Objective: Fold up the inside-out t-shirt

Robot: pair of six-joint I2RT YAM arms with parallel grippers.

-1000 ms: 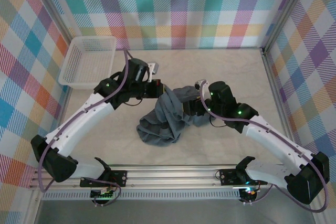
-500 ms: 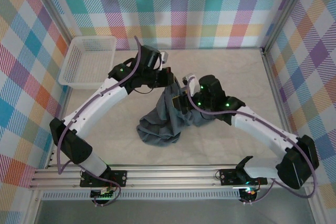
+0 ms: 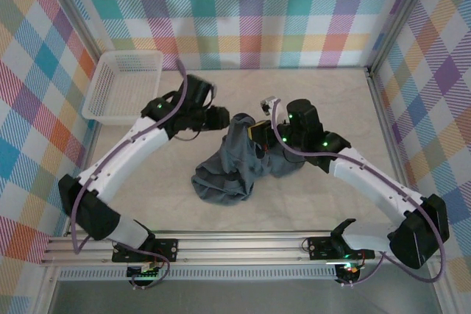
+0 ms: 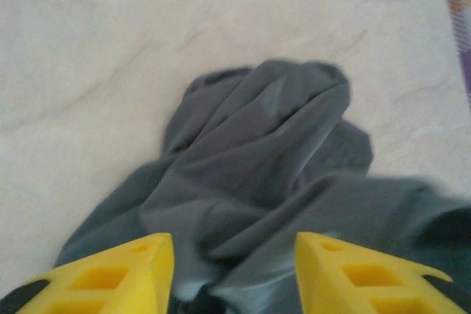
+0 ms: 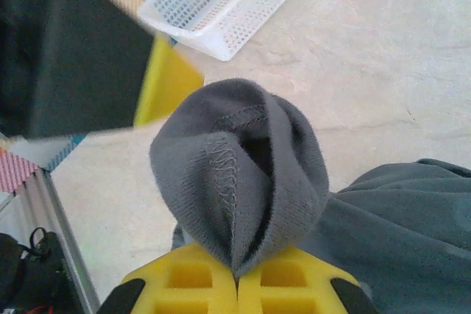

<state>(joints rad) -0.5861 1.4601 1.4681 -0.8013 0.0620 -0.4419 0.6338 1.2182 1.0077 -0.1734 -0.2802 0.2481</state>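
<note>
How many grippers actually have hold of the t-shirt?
1. The right gripper is shut on a bunched fold of the t-shirt; the left gripper stands open over it, gripping nothing.

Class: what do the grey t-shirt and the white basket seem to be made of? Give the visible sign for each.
The t-shirt: soft knitted fabric, perhaps cotton jersey, matt; it drapes in folds, and fine knit ribs and a stitched seam show.
The basket: probably moulded plastic, smooth white; stiff walls pierced by a regular lattice.
</note>
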